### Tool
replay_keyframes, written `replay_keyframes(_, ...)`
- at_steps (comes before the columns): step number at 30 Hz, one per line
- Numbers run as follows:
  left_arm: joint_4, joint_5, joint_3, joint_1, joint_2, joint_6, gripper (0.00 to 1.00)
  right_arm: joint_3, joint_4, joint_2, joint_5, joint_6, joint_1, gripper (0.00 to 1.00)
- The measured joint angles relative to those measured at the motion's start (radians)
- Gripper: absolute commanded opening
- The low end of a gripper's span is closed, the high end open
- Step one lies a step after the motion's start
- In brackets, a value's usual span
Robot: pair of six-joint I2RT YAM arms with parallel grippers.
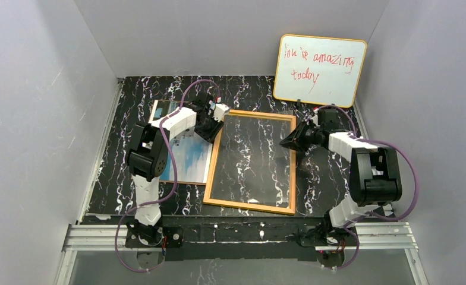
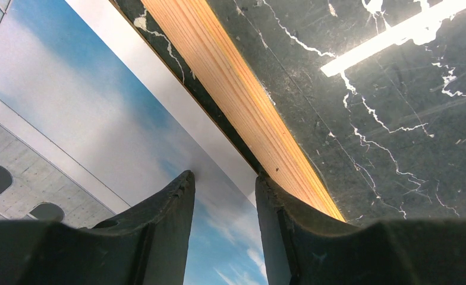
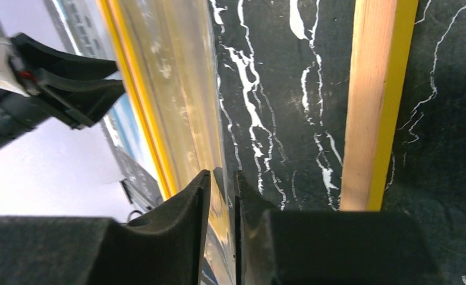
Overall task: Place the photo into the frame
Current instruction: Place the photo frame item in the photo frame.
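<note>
**Status: frame and photo side by side, one gripper at each**

The left gripper point(image 2: 223, 199) stands open, its fingers point(image 2: 165, 231) well apart with nothing gripped; the white border of the photo point(image 1: 189, 160) lies under the gap; the wooden rim of the frame point(image 1: 249, 206) runs just beside its right finger. The right gripper point(image 1: 289, 142) is almost closed, its fingers point(image 3: 189, 225) at the edge of the frame's clear sheet.

Surroundings: the whiteboard point(image 1: 320, 71) leans on the back wall, beyond the right gripper and well apart from it; the left arm point(image 1: 159, 142) crosses over the photo and hides part of it from above.

Views: the top view alone shows both outlines whole; the left wrist view alone shows the dark strip of table point(image 1: 242, 89) between the photo's edge and the rim; the right wrist view shows the yellow front edge, with the left gripper beyond it.

Orientation: the frame lies wood side up, long axis running from the arm bases toward the back wall; the photo lies picture side up, roughly parallel.
</note>
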Motion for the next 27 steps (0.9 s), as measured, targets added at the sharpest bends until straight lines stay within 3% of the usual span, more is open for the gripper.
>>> replay_keyframes(6, 0.000, 0.000, 0.000, 0.000, 0.000, 0.000, 0.40, 0.074, -0.105, 0.059, 0.091, -0.063, 0.061, 0.61)
replay_keyframes(13, 0.000, 0.000, 0.000, 0.000, 0.000, 0.000, 0.40, 0.178, -0.245, 0.080, 0.247, -0.134, 0.142, 0.87)
replay_keyframes(20, 0.000, 0.000, 0.000, 0.000, 0.000, 0.000, 0.40, 0.295, -0.390, 0.096, 0.431, -0.195, 0.212, 0.92)
replay_keyframes(27, 0.000, 0.000, 0.000, 0.000, 0.000, 0.000, 0.40, 0.325, -0.447, 0.136, 0.497, -0.219, 0.243, 0.94)
